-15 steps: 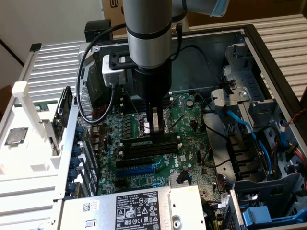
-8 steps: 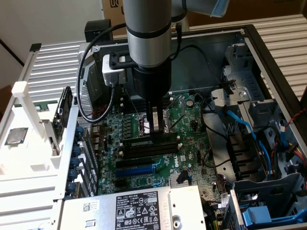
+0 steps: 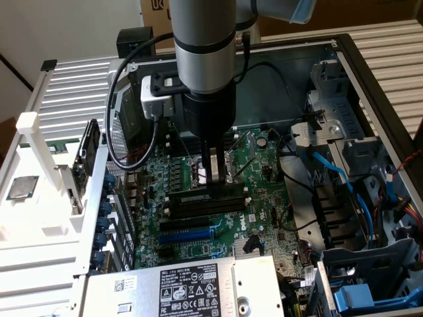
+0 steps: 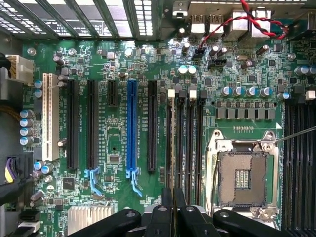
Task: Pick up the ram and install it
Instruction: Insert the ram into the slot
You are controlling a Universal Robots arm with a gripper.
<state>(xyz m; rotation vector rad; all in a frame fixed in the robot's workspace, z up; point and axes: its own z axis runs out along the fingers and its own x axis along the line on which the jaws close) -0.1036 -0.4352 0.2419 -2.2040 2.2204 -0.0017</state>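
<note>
My gripper (image 3: pixel 213 177) hangs straight down over the green motherboard (image 3: pixel 264 178), at the black memory slots (image 3: pixel 205 206) beside the open processor socket (image 3: pixel 231 164). Its fingers (image 4: pixel 166 207) stand close together, shut on the ram (image 4: pixel 172 138). In the wrist view the ram appears edge-on as a thin pale line running along the outermost of the memory slots (image 4: pixel 190 143). In the exterior view the ram (image 3: pixel 198 196) is a dark strip with a pale label, just under the fingertips and level with the slots. How deep it sits in the slot is hidden.
The computer case (image 3: pixel 350 66) walls in the board. A power supply (image 3: pixel 192 287) lies at the front, and blue cables (image 3: pixel 344 185) and drive cages are at the exterior view's right. A silver processor chip (image 3: pixel 21 187) rests on a white tray (image 3: pixel 39 224) outside the case. Expansion slots (image 4: pixel 131 128) flank the memory slots.
</note>
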